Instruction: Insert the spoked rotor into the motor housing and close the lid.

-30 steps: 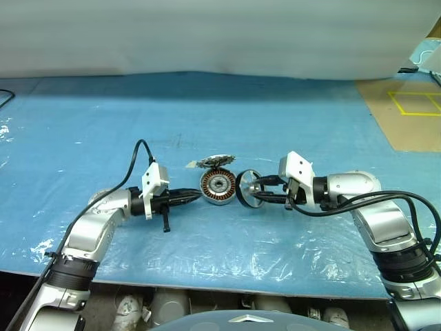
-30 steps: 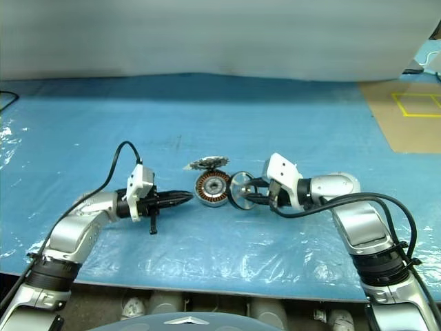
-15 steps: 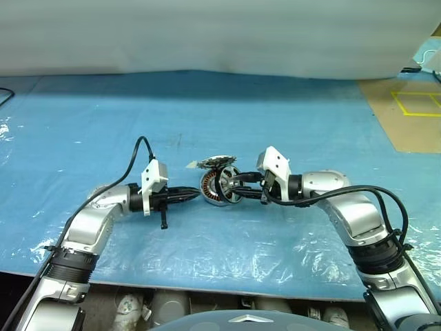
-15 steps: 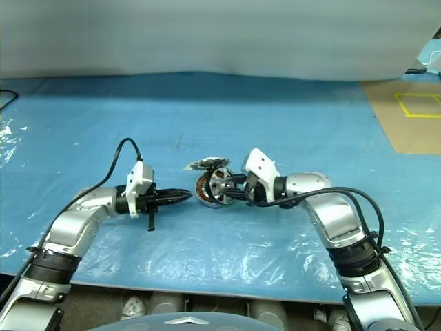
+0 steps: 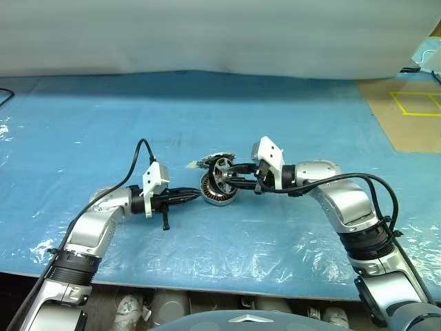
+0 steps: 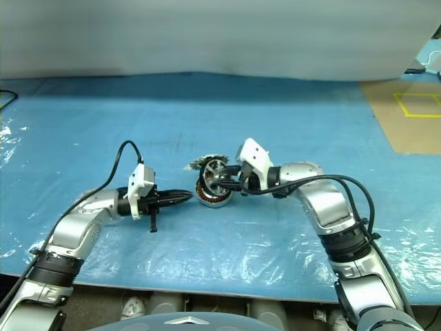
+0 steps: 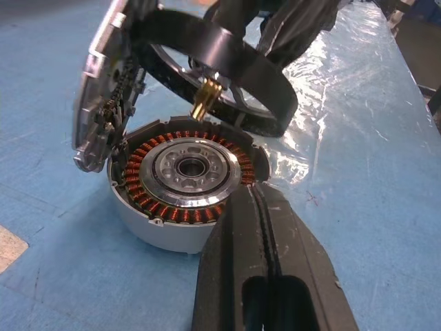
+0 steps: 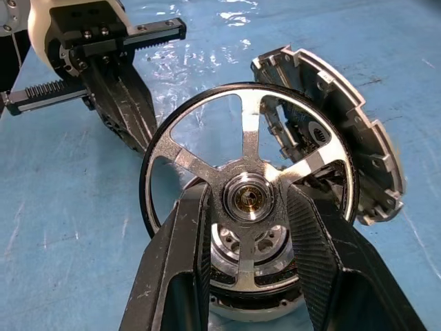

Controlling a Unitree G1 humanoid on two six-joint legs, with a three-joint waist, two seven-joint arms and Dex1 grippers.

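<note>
Near the middle of the blue bench (image 5: 103, 124), the right gripper (image 8: 249, 207) grips the spoked rotor (image 8: 249, 189) by its hub, tilted just above the motor housing (image 7: 182, 183). The lid (image 8: 344, 148) stands open behind. The left gripper (image 5: 195, 196), pinched closed and empty, rests against the housing's left side.

light: bright, even | glare: patches on blue plastic sheet (image 5: 289, 255) | shadows: faint | focus: sharp
</note>
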